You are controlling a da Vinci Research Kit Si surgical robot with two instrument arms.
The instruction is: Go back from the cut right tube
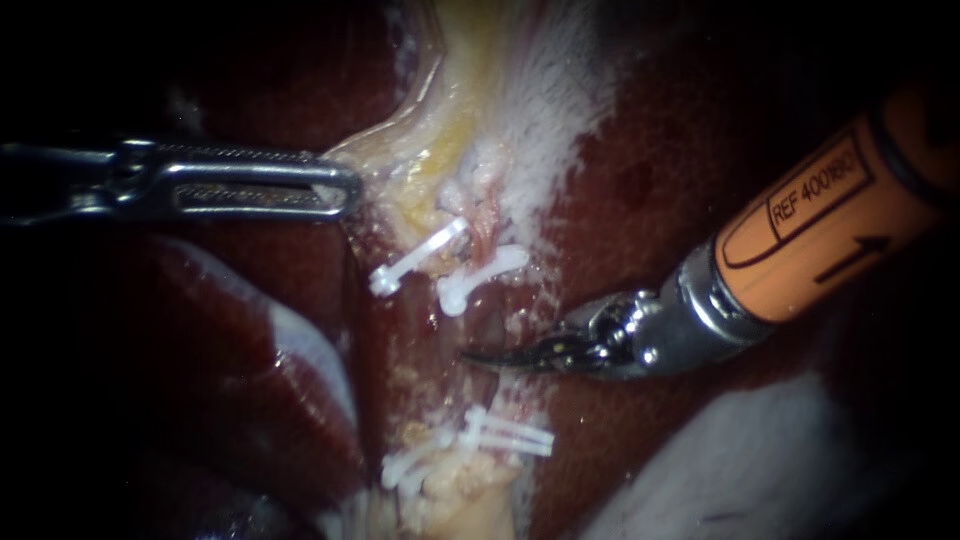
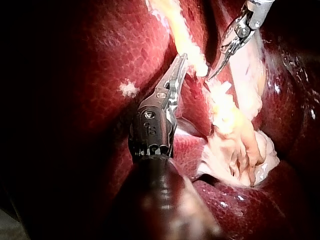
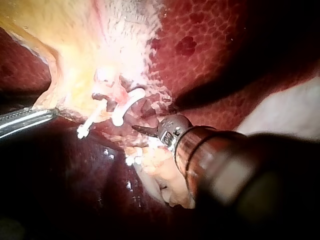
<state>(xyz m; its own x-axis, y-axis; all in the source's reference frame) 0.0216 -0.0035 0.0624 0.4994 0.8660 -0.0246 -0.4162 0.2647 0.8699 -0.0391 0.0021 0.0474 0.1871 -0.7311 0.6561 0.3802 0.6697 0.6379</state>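
Centrally, the cut right tube (image 1: 488, 228) is seen with its pinkish upper stump closed by a white clip (image 1: 480, 275), while more clips (image 1: 500, 435) are crossed over the lower stump. An open strip of raw tissue (image 1: 440, 335) lies between the two ends. The right instrument (image 1: 482, 360) is held across that strip from the right. Its curved blades are laid together, nothing is gripped, and their point is kept clear of both sets of clips. Behind its orange shaft, bare liver (image 1: 640, 180) lies open toward the upper right. The left instrument (image 1: 345, 190) is clamped on the edge of the yellowish tissue fold (image 1: 440, 110). That edge is drawn to a point toward the left, well apart from the blades.
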